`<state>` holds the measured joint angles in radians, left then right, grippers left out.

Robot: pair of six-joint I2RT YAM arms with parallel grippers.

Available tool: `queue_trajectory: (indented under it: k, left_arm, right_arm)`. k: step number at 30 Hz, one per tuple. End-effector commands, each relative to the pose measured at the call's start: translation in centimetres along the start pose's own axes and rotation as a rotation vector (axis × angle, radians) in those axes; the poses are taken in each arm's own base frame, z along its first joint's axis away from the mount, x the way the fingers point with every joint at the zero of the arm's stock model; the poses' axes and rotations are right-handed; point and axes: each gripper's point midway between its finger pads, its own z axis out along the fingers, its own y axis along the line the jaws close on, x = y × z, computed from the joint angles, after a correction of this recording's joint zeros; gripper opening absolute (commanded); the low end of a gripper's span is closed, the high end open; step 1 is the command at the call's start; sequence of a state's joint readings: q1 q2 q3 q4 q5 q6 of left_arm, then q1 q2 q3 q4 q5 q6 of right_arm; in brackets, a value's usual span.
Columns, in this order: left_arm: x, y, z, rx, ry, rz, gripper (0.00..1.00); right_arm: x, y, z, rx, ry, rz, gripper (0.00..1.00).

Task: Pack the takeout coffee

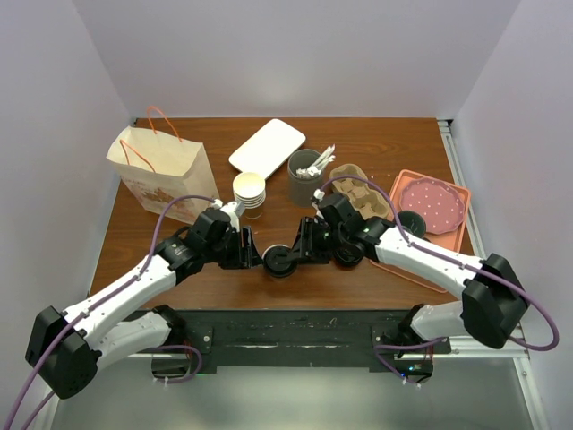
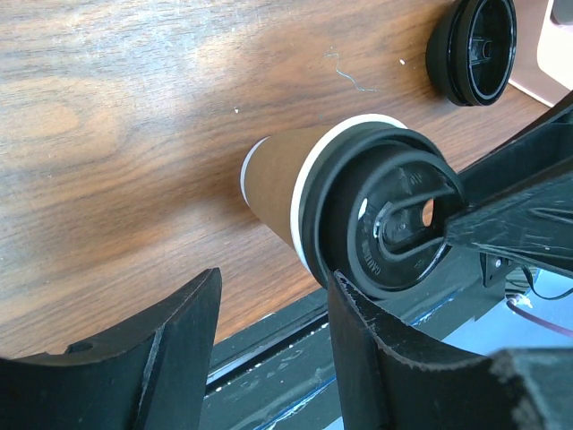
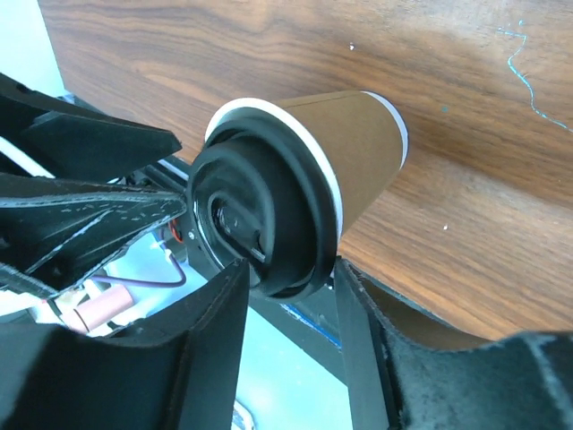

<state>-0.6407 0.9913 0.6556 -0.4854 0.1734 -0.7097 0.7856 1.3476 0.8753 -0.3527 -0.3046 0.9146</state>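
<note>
Black-lidded takeout coffee (image 1: pixel 280 260) stands upright on the wood table (image 1: pixel 224 279) near the front edge, right btw the two grippers. Its lid rim sits just at the tips of the right gripper (image 3: pixel 291 273), fingers parted, no clamp on it that I can see; the left gripper (image 2: pixel 276 285) is spread too, nothing in its gap, cup just beyond one finger. Both arms reach inward from opp. sides, forearms low, wrists tipped down at the lid.
</note>
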Motion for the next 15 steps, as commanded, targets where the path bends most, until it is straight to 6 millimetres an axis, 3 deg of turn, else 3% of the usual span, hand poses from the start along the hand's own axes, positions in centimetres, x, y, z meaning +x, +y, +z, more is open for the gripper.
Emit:
queue_trajectory:
  k: [1,8,15]
  left_arm:
    - [-0.1,0.0,0.3,0.019,-0.005,0.029,0.56]
    - [-0.8,-0.3,0.1,0.018,-0.017,0.052,0.57]
    - [-1.8,-0.3,0.4,-0.004,-0.025,0.087,0.57]
  right_arm:
    - [-1.1,1.7,-1.8,-0.022,-0.054,-0.006,0.50]
    - [-1.3,2.2,-2.1,-0.042,-0.063,-0.044,0.58]
    - [-1.3,1.8,-1.1,-0.024,-0.038,-0.064,0.49]
